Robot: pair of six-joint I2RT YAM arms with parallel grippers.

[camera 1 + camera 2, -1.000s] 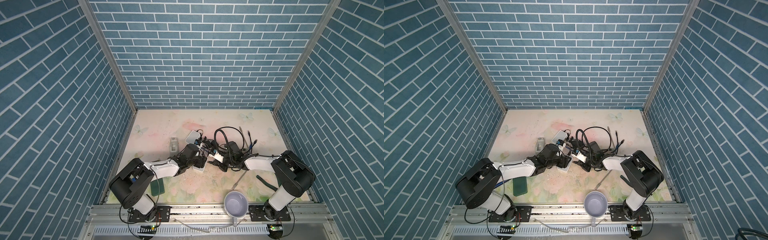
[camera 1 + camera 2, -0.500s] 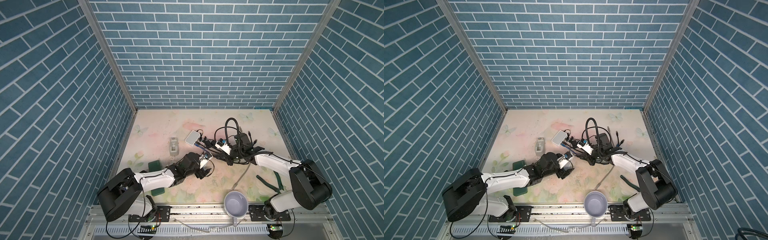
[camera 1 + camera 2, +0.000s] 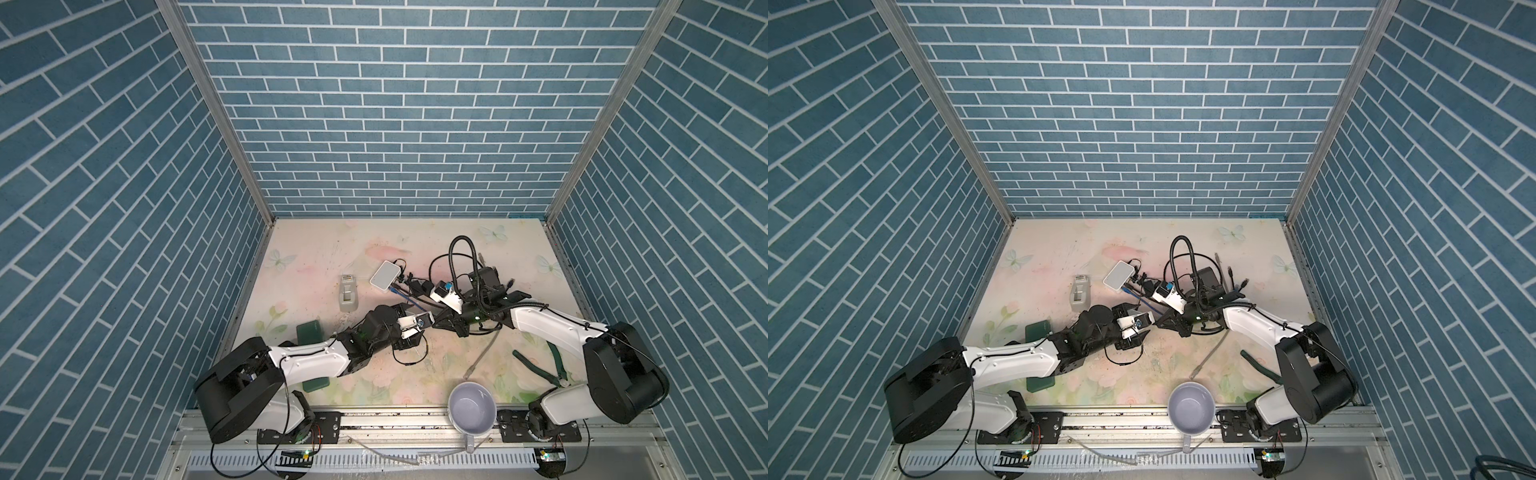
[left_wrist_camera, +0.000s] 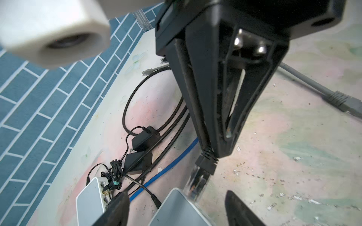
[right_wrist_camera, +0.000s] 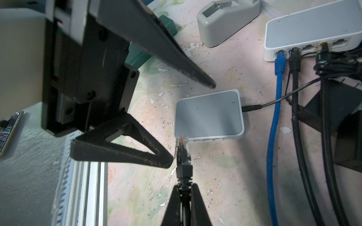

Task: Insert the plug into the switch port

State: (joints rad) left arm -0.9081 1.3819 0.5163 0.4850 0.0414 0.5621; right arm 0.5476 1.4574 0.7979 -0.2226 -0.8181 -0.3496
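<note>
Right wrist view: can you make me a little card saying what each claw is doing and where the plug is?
right gripper: shut on the black cable, behind the plug
plug: tip at the port side of the small switch, not pushed in
left gripper: open, a finger on each side of the small switch
other switch: blue cable plugged in
</note>
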